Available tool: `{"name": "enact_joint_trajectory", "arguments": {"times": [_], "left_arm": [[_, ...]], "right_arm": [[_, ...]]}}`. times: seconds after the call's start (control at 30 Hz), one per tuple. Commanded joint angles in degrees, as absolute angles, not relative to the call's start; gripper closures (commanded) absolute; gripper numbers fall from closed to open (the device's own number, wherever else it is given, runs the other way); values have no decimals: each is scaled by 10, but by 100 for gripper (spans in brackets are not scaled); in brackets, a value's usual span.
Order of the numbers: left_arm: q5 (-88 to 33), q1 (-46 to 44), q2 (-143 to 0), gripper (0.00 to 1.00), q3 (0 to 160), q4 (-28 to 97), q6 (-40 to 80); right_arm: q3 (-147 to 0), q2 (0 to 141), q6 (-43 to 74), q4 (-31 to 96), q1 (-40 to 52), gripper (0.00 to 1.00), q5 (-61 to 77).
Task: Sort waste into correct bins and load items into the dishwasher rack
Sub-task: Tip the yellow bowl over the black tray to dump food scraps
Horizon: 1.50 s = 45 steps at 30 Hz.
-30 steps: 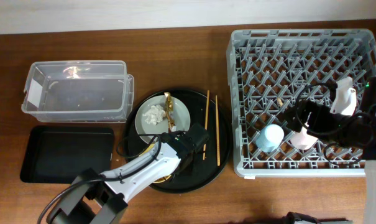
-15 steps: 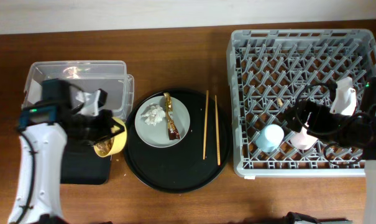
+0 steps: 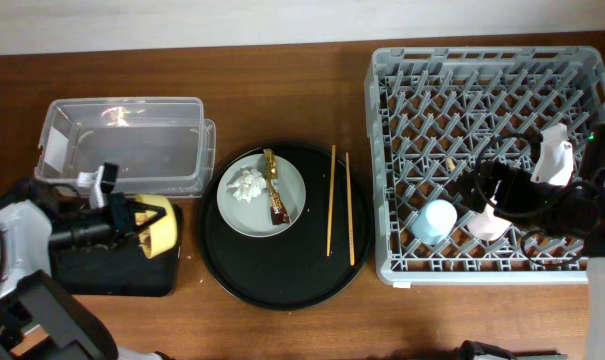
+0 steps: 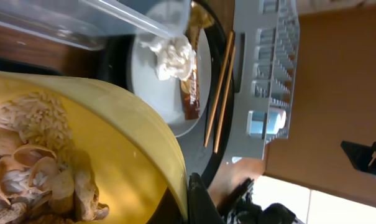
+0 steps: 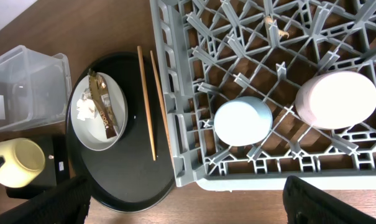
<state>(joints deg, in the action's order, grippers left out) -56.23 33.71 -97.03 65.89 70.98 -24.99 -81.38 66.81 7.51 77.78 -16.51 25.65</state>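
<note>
Grip confirmed on the left side: the left gripper (image 3: 130, 222) is closed on the rim of the yellow bowl (image 3: 156, 222), with one dark finger (image 4: 197, 199) showing at the bowl's edge in the left wrist view. The bowl is tipped well onto its side over the right end of the shallow black tray (image 3: 82, 250). Beige-brown food scraps (image 4: 32, 168) are inside the bowl, heaped against its lower wall. The clear plastic box (image 3: 122, 145) stands just behind the tray and bowl.

The right gripper (image 5: 184, 199) hangs over the front part of the dishwasher rack (image 3: 482, 80). Its two fingers are spread wide at the bottom corners of the right wrist view, with nothing between them. Beneath it, the blue cup (image 5: 242, 121) and the pink cup (image 5: 337, 99) sit side by side in the rack, both mouth down. A small beige fragment (image 3: 450, 160) lies on the lattice further back.

The round black tray (image 3: 282, 280) sits between the bins and the rack. The pale grey plate (image 3: 244, 215) rests on its rear left part. The crumpled white tissue (image 3: 248, 185) and the brown-and-gold snack wrapper (image 3: 274, 195) lie on the plate, touching each other. The two wooden chopsticks (image 3: 332, 200) lie near parallel on the tray's right side, apart from the plate.
</note>
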Motion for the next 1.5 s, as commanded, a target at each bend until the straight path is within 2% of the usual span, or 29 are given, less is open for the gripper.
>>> {"name": "enact_joint_trajectory", "arguments": {"times": [0.0, 0.23, 0.4, 0.43, 0.5, 0.57, 0.63, 0.73, 1.03, 1.1, 1.27, 1.37, 1.4, 1.47], "left_arm": [[-621, 379, -969, 100, 656, 703, -298], [-759, 457, -974, 100, 580, 678, -375], [-798, 466, -985, 100, 550, 657, -394], [-808, 466, -985, 100, 549, 660, -359], [-827, 467, -984, 100, 550, 662, -390], [-831, 470, -987, 100, 549, 668, -348], [-852, 471, -987, 100, 549, 689, -399], [-877, 472, -988, 100, 549, 689, -408], [-806, 472, -987, 100, 550, 760, -428], [-807, 472, -984, 100, 550, 768, -473], [-832, 472, -981, 100, 550, 830, -493], [-823, 472, -980, 100, 555, 800, -503], [-807, 471, -980, 100, 559, 820, -481], [-760, 464, -971, 100, 574, 889, -534]], "right_arm": [[-816, 667, 73, 776, -165, 1, 263], [-816, 667, 73, 778, -165, 1, 263], [-816, 667, 73, 778, -165, 1, 264], [-816, 667, 73, 778, -165, 1, 264], [-816, 667, 73, 781, -165, 1, 264], [-816, 667, 73, 781, -165, 1, 264], [-816, 667, 73, 787, -165, 1, 263], [-816, 667, 73, 787, -165, 1, 263], [-816, 667, 73, 787, -165, 1, 264], [-816, 667, 73, 789, -165, 1, 264], [-816, 667, 73, 789, -165, 1, 263], [-816, 667, 73, 787, -165, 1, 263], [-816, 667, 73, 787, -165, 1, 263], [-816, 667, 73, 787, -165, 1, 263]]}}
